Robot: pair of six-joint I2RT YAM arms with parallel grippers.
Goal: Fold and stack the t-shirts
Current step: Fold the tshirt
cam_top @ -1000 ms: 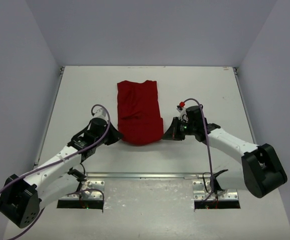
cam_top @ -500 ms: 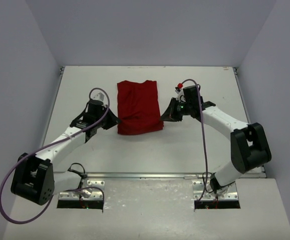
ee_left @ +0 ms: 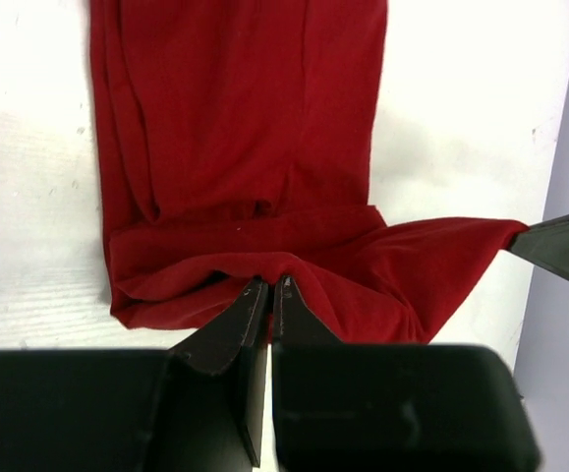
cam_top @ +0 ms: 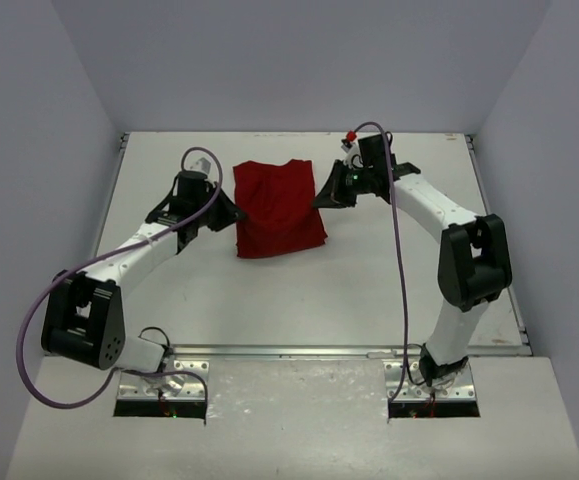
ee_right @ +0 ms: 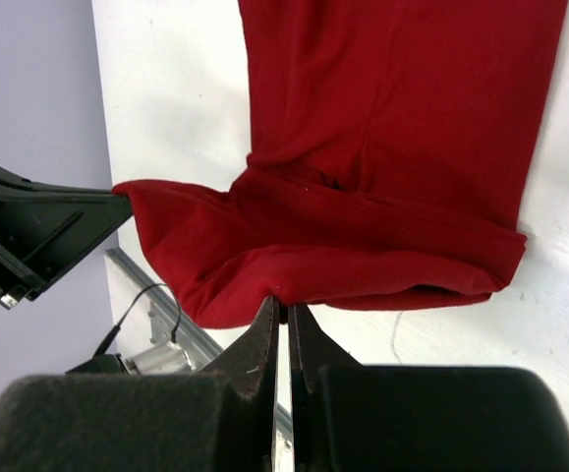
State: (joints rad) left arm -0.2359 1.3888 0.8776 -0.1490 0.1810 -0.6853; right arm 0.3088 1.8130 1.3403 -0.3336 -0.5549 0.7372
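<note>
Both pincers clenched, I note: left pincer on left side of red t-shirt, right pincer on right side; near half doubled over, toward table's far edge.

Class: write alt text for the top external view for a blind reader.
A dark red cloth t-shirt, partly folded, lies on a white table; the left gripper and right gripper, jaws shut, pinch its opposite sides.
</note>
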